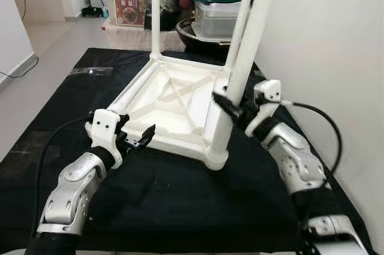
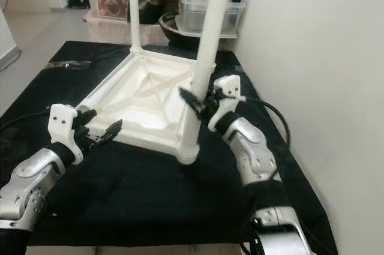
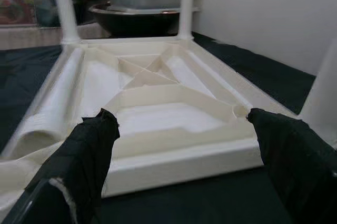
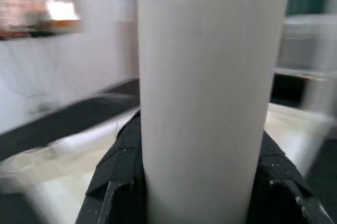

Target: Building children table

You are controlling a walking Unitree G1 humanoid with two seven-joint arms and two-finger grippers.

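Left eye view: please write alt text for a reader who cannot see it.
The right hand grips a white leg standing at a corner of an upside-down white table top on a black mat. The left hand hovers open at the near edge.

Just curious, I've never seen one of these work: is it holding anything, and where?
Yes. The right gripper clasps a white table leg low on its shaft, above the corner socket. The left gripper is open, holding nothing.

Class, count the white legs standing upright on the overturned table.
3: one at the far left corner, one at the far right corner, and the near right leg, gripped by the right gripper.
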